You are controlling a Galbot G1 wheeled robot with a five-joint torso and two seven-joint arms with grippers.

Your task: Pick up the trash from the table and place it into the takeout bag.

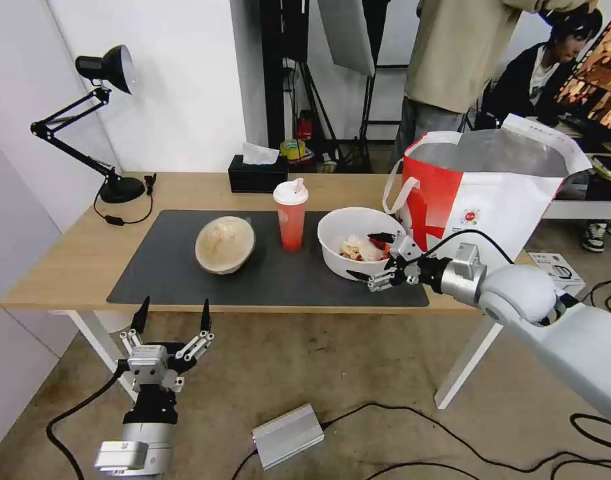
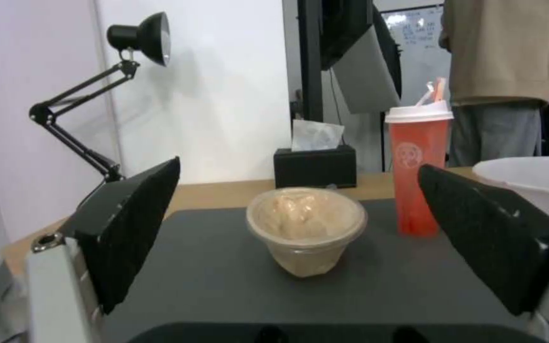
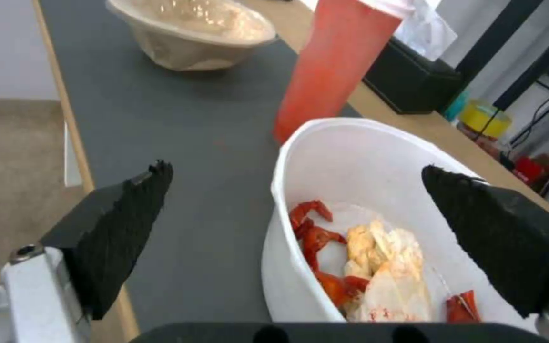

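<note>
The white bowl (image 1: 355,243) sits on the right part of the grey mat (image 1: 172,277), with red and pale food scraps (image 3: 363,267) in its bottom. The right tool (image 1: 375,257) is at the bowl's right-hand rim with its 2 black fingers (image 3: 119,228) spread apart: in the right wrist view one finger lies outside the wall over the mat and the other over the bowl's inside, so the rim stands between them. Whether either finger touches the bowl cannot be told.

Just left of the bowl stands the red cup (image 1: 291,217), upright, with a white lid, near but apart from the bowl. Further left on the mat is the tan bowl (image 1: 225,244), tilted so that its film-covered mouth faces forward. All 3 are on the mat, which lies on the light-wood desk (image 1: 59,263).

The bag (image 1: 492,193) stands at the right end of the desk, just behind and to the right of the white bowl, its mouth open and its silvery lining showing, a white strap hanging at its left side.

Behind the cup, off the mat, is a black tissue box (image 1: 257,175). A black lamp (image 1: 105,70) stands at the desk's far left corner.

The left tool (image 1: 171,318) hangs below the desk's front edge, in front of the tan bowl, fingers apart and pointing up, holding nothing.
</note>
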